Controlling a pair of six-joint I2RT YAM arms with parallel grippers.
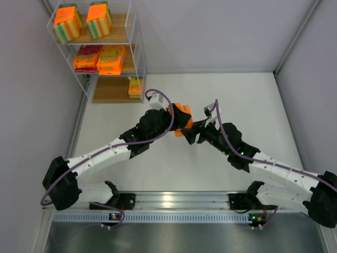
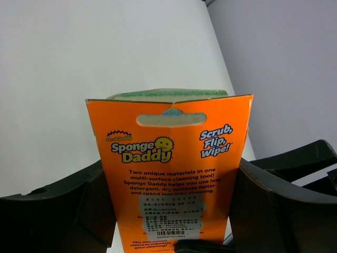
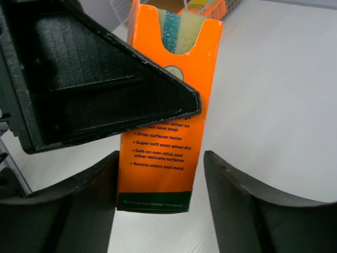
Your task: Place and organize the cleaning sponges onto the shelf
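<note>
One orange sponge pack [image 1: 182,110] hangs above the table's middle, and my left gripper [image 1: 175,120] is shut on its two sides. In the left wrist view the pack [image 2: 168,153] shows its printed face between the left gripper [image 2: 171,176] fingers. My right gripper [image 1: 197,129] straddles the same pack [image 3: 181,68] from the other side. In the right wrist view the right gripper [image 3: 160,158] stands open: one finger is against the pack, the other clear of it. The shelf [image 1: 111,90] stands at the far left and holds several sponge packs.
Two blocky packs [image 1: 67,22] sit on the shelf's top board, two flat ones [image 1: 99,59] on the middle board, and one [image 1: 135,87] at the bottom board's right end. Grey walls close in on the left and right. The left gripper's finger [image 3: 105,89] crosses the right wrist view.
</note>
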